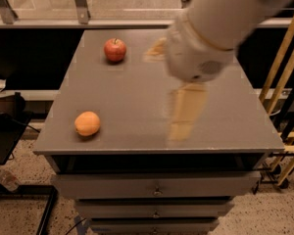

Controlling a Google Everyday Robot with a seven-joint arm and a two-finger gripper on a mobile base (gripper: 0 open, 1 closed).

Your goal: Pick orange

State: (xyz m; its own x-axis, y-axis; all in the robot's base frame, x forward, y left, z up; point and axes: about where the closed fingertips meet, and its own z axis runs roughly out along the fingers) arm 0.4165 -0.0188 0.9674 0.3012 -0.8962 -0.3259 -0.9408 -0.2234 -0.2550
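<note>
Camera view: tool [186, 112] hangs mid-frame over tabletop [137, 82], orange [87, 123] lower left.
Gripper is open and empty; best approach is straight down, centred on orange, clear of apple [115, 50].

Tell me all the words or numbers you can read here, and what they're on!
None: no words, numbers or labels can be read anywhere.
The orange, the red apple and the grey drawer cabinet are all plain.
The tool hangs above the cabinet top, to the right of the orange, and shows no writing either.
</note>
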